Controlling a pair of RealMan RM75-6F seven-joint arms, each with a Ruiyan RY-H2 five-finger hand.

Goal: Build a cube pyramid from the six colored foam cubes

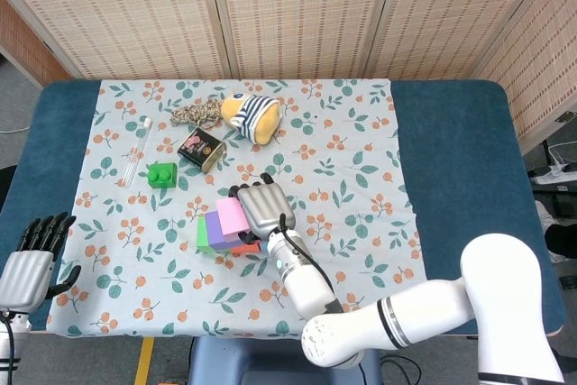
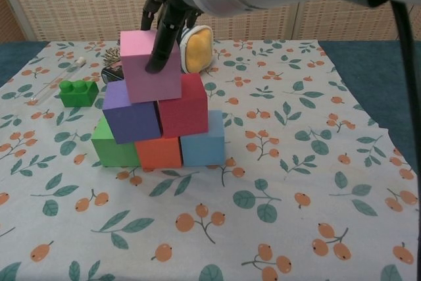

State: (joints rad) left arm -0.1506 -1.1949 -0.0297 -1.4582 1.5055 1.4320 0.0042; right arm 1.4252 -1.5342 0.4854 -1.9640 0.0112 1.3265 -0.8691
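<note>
The flowered tablecloth (image 1: 361, 132) covers the middle of the table, and the right hand (image 2: 172, 4) reaches over it from above, its fingers closed around the pink cube (image 2: 150, 65), one finger laid down the cube's front face. That cube sits at the top of the stack, tilted a little, resting on the purple cube (image 2: 130, 118) and the red cube (image 2: 185, 110); it leans toward nine o'clock, more over purple than red. Below them stand the green cube (image 2: 110, 149), orange cube (image 2: 158, 153) and blue cube (image 2: 204, 144) in a row, touching. The stack lies just below the cloth's centre in the head view. To finish well, I judge the pink cube wants nudging toward three o'clock until it straddles the seam evenly, levelled flat, then the fingers should spread straight out and lift upward, so nothing drags the middle row. The left hand (image 1: 32, 263) waits at about eight o'clock off the cloth, fingers apart and holding nothing. Toward twelve o'clock of the stack is a striped plush toy (image 1: 251, 114), and toward ten o'clock a small green brick (image 1: 162, 174).
</note>
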